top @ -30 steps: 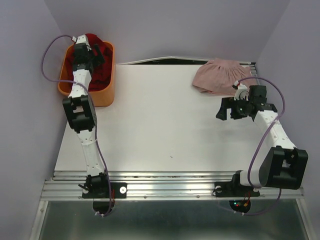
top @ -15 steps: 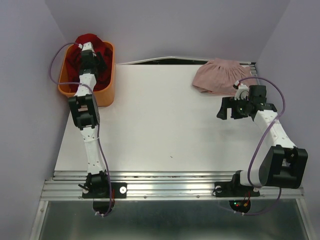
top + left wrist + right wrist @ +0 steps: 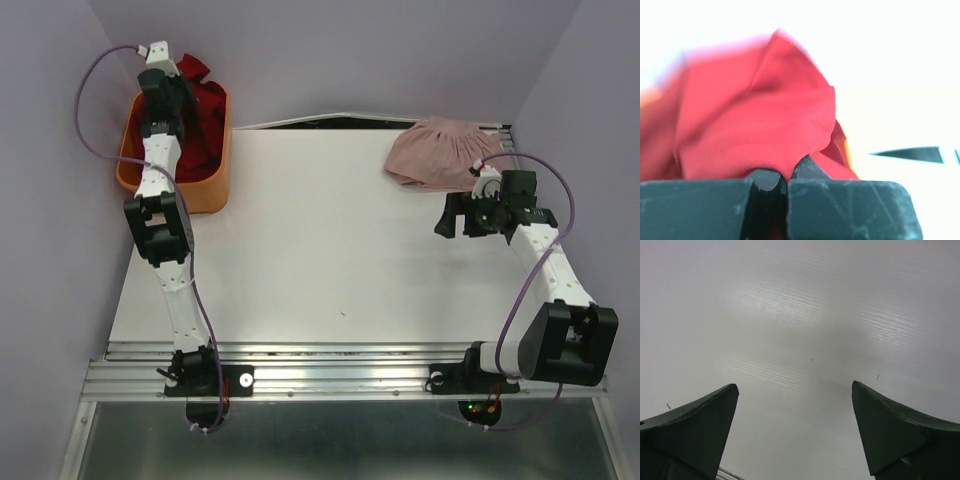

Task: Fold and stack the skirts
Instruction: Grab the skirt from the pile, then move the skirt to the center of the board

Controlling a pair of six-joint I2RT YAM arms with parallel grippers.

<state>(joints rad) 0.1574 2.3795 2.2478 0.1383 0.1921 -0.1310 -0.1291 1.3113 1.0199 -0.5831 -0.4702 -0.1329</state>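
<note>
The orange basket (image 3: pixel 205 192) sits at the far left corner, tight against the left wall and touching the table's (image 3: pixel 320 250) left edge. The left gripper (image 3: pixel 176 84) is above the basket with its jaws closed tight on a fold of the red skirt (image 3: pixel 205 105). In the wrist view the 2 fingers (image 3: pixel 805 170) meet with the cloth (image 3: pixel 755 125) pinched between them. Part of the skirt bunches beside the gripper and the rest hangs into the basket.

The pink skirt (image 3: pixel 435 150) lies crumpled at the far right of the table, with its far hem at the far edge and its right side close to the right wall. The right gripper (image 3: pixel 453 216) hangs just near of it, apart from the cloth. Its jaws are wide open and hold nothing (image 3: pixel 795 390). A broad stretch of white table runs between the basket and the pink skirt.

The left arm hides much of the red skirt from above. The left wrist view is blown out to white around the cloth, so the basket barely shows there. A purple cable (image 3: pixel 490 158) crosses the pink skirt's right edge.
</note>
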